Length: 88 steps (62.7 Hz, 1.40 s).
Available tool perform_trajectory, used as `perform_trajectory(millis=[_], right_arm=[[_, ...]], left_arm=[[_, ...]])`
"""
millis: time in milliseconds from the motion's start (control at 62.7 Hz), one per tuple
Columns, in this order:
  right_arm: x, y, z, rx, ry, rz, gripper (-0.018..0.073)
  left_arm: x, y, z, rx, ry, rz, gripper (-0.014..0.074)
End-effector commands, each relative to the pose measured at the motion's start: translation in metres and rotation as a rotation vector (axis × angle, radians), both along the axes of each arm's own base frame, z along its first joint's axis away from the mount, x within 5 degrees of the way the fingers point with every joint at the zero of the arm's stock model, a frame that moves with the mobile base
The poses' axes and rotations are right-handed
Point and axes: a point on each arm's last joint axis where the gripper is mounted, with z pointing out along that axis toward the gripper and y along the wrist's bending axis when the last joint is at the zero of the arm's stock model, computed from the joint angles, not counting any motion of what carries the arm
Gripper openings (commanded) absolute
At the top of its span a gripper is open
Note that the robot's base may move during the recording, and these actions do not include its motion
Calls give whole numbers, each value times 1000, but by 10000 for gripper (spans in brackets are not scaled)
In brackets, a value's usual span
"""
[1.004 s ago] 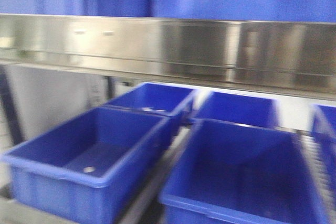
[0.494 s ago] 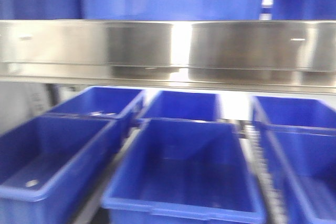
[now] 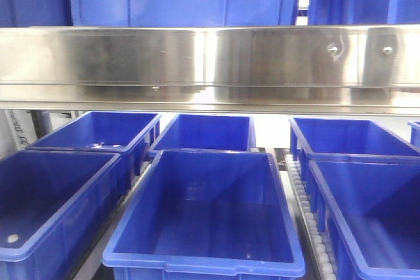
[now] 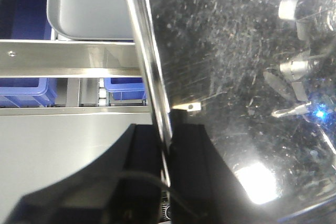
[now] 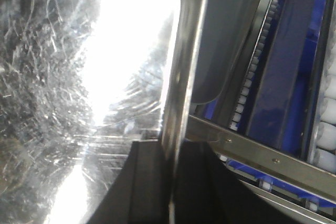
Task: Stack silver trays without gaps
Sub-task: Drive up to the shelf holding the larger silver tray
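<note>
L claw (image 4: 164, 145) and R claw (image 5: 172, 153) each clamped shut on tray (image 4: 236, 77) rim, likely same tray. 2nd tray (image 4: 89, 3) lies beyond rail (image 4: 68, 56). Advise: align corners over 2nd tray, keep level, lower evenly, release together.

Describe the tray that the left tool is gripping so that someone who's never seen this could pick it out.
In the left wrist view, find the steel shelf rail crossing the left half. The silver tray fills the view's right side, its rim running down into the left tool. Unlike the dull grey tray above the rail, it is mirror-bright and finely scratched.
</note>
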Motion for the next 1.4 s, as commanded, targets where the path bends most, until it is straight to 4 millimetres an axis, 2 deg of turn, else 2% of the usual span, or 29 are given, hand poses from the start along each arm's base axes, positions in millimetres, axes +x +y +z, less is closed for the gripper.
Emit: perform_trajectory(millis=[0,638,909,1052,1180,1387], right_arm=[[-10,-6,21,51,-78,33,59],[-10,-6,21,51,-78,33,59],[-8,-7,21,67,-78,16,59],[1,-17,23,103,-90,-48,59],[14,-27,23,159,-92,-89,59],[51,-35,17,253,-69,-135,59]], left_arm=[[-15,0,17,-76,-24,-52,-42],[-15,0,17,-75,-24,-52,-42],[-7,-6,28,-143,-181,-92,-42],[0,-4,35,-147,-282,-81,-42],[16,0,38,-141,-335,-51,-42],[69,2,36,-86,-345,6,-42]])
